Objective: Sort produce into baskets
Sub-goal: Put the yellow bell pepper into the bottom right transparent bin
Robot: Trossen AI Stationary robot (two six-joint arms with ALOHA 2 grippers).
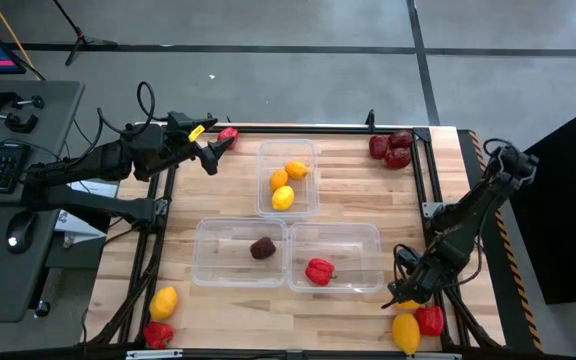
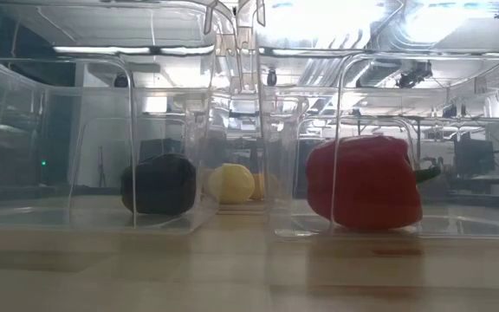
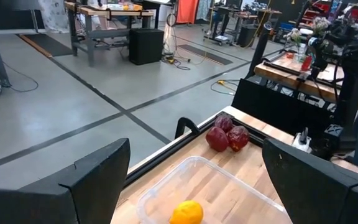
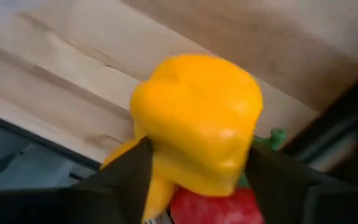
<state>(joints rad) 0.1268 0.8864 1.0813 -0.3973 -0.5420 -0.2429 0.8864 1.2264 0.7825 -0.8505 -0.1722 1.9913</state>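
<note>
Three clear tubs stand mid-table: a far one with orange citrus and a lemon, a near-left one with a maroon fruit, and a near-right one with a red pepper. My right gripper is at the near right corner, shut on a yellow pepper, above a red pepper. My left gripper is open and empty at the far left, beside a red pepper. My right gripper pinches the yellow pepper's two opposite sides between its two fingers, coming from above and pointing down. The pepper's lobed end faces the wrist camera. Whether the pepper is clear of the fruit below, I cannot tell.
Maroon fruits lie at the far right corner. A yellow piece and a red pepper lie at the near right corner. A yellow piece and a red pepper lie at the near left corner. A black rail frames the table.
</note>
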